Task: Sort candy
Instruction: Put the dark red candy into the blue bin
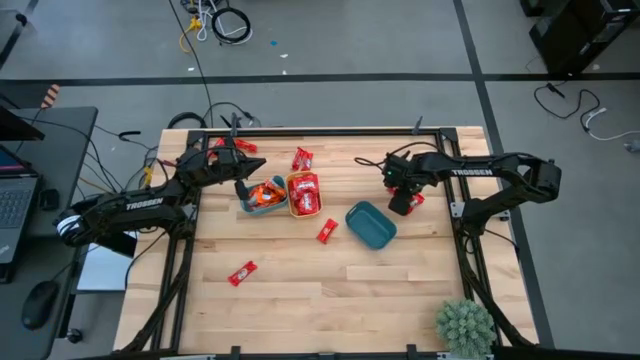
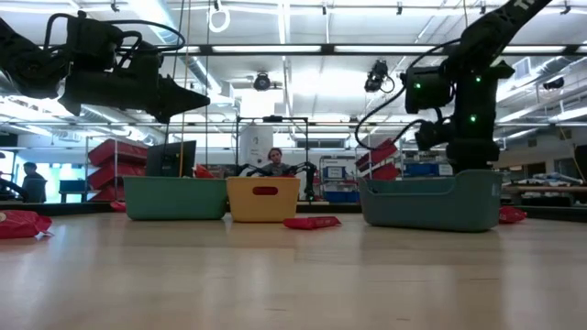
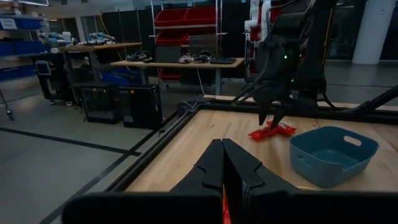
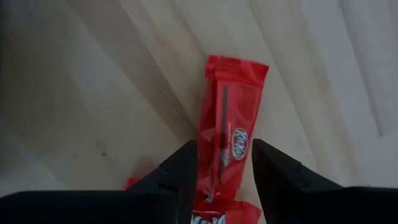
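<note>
Candy (image 4: 227,140) in a shiny red flat wrapper with a white oval mark, lying on the pale wooden counter (image 1: 400,290) directly under the right claw (image 4: 224,163), well apart from the dark teal plastic bowl (image 1: 371,225). Long axis running forward between the two dark fingers (image 4: 186,163), so jaws straddling its width, apart and not yet clamped. More red wrappers just beside it. Right arm plainly the nearer. Left claw (image 3: 222,163) pressed together, empty, held level in the air near the yellow bowl's neighbour holding orange and red candies (image 1: 265,195).
</note>
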You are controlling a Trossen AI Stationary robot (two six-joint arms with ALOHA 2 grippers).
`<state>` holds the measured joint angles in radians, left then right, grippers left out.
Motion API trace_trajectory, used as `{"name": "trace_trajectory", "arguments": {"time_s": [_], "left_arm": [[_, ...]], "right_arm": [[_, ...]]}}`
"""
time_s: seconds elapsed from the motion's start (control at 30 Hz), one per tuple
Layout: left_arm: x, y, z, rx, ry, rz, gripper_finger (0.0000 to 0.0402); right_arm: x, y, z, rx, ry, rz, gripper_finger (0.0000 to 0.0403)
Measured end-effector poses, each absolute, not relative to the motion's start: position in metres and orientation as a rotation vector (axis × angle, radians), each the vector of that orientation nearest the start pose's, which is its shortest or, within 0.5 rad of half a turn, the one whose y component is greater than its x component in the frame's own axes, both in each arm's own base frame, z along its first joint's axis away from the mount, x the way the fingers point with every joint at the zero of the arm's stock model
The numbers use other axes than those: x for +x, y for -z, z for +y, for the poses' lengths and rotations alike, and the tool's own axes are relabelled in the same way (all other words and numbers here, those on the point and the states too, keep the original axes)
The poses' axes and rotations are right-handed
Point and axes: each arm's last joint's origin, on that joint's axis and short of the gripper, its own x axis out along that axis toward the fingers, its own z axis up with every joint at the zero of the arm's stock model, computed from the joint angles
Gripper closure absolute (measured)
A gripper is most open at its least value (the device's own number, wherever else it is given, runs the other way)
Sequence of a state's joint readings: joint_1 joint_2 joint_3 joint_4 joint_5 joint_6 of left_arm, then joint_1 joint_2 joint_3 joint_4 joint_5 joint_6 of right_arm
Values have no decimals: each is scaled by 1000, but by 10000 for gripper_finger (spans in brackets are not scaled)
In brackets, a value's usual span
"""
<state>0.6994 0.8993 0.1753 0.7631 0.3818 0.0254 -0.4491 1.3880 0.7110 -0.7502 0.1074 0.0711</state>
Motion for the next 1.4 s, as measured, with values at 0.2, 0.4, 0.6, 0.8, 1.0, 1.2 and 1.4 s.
{"name": "trace_trajectory", "arguments": {"time_s": [0.2,0.4,0.6,0.8,1.0,1.2,1.4], "left_arm": [[140,-197,103,45,-317,-30,401],[140,-197,103,46,-317,-30,401],[140,-197,103,46,-317,-30,401],[140,-197,103,46,-317,-30,401],[140,-197,103,45,-317,-29,401],[140,-196,103,45,-318,-29,401],[140,-196,104,45,-318,-29,401]], "right_arm": [[186,-154,-102,321,537,1393,306],[182,-150,-106,304,533,1395,394],[196,-165,-104,272,510,1356,401],[218,-197,-95,295,517,1285,403],[242,-230,-63,362,503,1208,403],[255,-243,-25,472,435,1157,403],[264,-231,-5,495,432,1202,403]]}}
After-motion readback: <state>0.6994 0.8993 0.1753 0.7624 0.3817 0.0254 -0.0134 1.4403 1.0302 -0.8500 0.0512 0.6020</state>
